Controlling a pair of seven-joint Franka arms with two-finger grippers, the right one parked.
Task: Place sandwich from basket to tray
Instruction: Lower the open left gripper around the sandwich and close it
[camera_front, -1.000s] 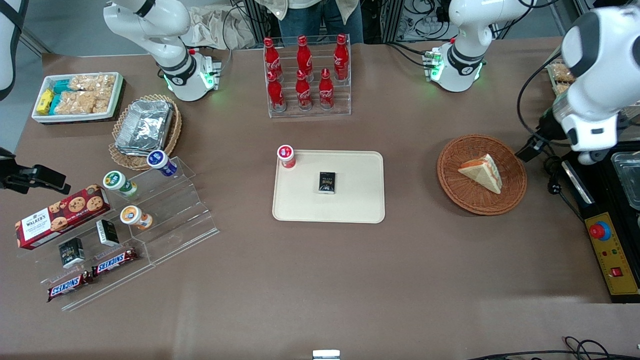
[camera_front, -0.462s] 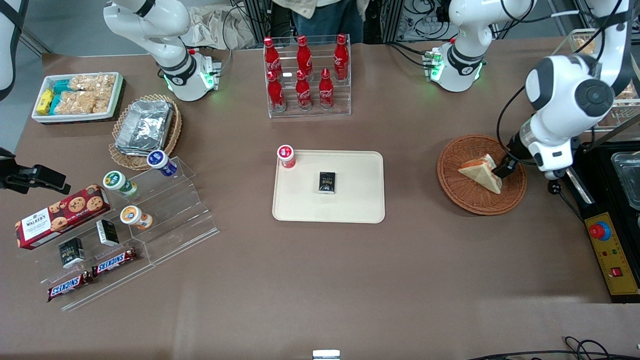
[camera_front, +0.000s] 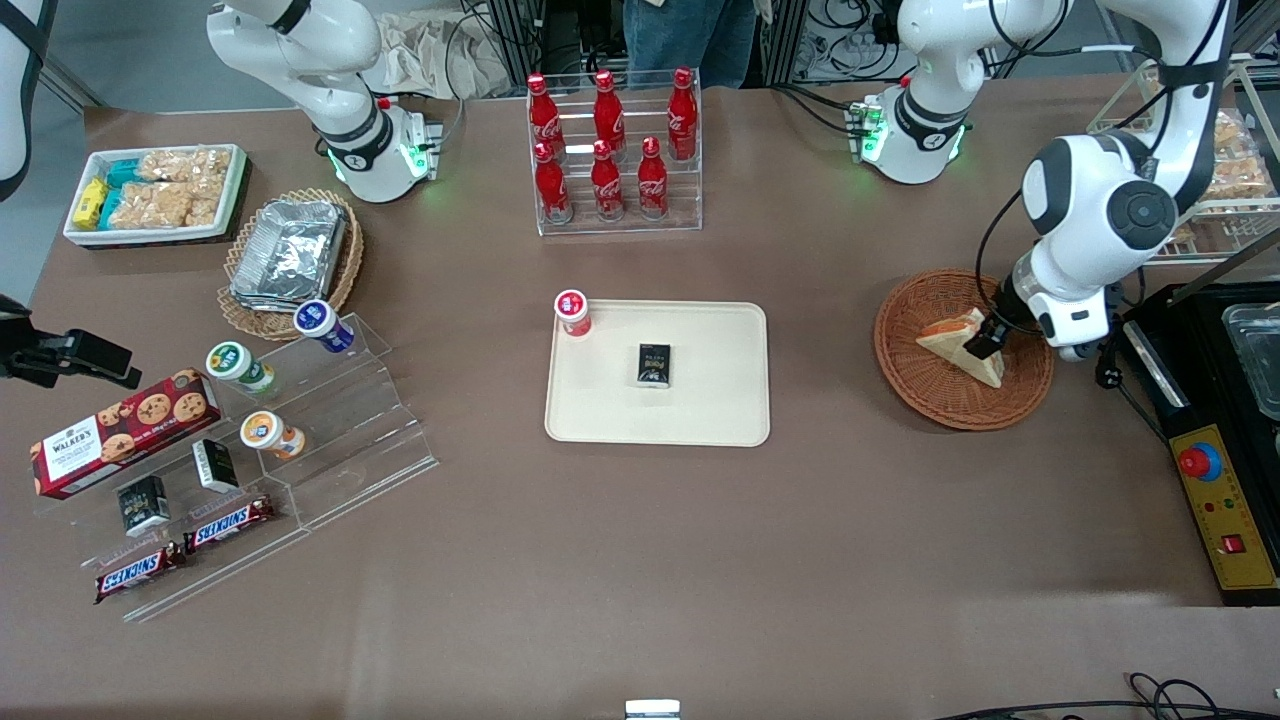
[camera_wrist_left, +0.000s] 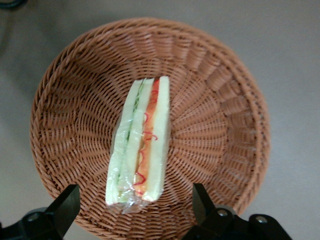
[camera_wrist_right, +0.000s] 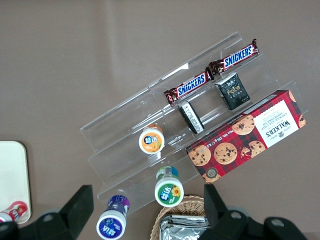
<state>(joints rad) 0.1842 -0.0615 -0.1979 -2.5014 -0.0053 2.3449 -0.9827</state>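
I am at the approach step: the hand (camera_wrist_left: 135, 207) hangs over the basket (camera_wrist_left: 220, 120) with its two dark fingers (camera_wrist_left: 62, 207) spread wide, holding nothing, one on each side of the sandwich (camera_wrist_left: 140, 142) and not touching it. The sandwich lies in the middle of the basket, with its cut edge facing up, so I see the soft white bread, the pale and orange-red layers, and a thin clear wrap that is wrinkled at the nearest end. I judge the next move is to lower straight down and close gently on the bread faces, because it will squash easily. The basket is round, shallow, reddish-brown wicker with a ribbed weave. Farther toward the parked arm, the tray (camera_front: 720, 410) is flat, smooth cream plastic on the brown tabletop (camera_front: 640, 560), with a small dark box (camera_front: 654, 364) on it.
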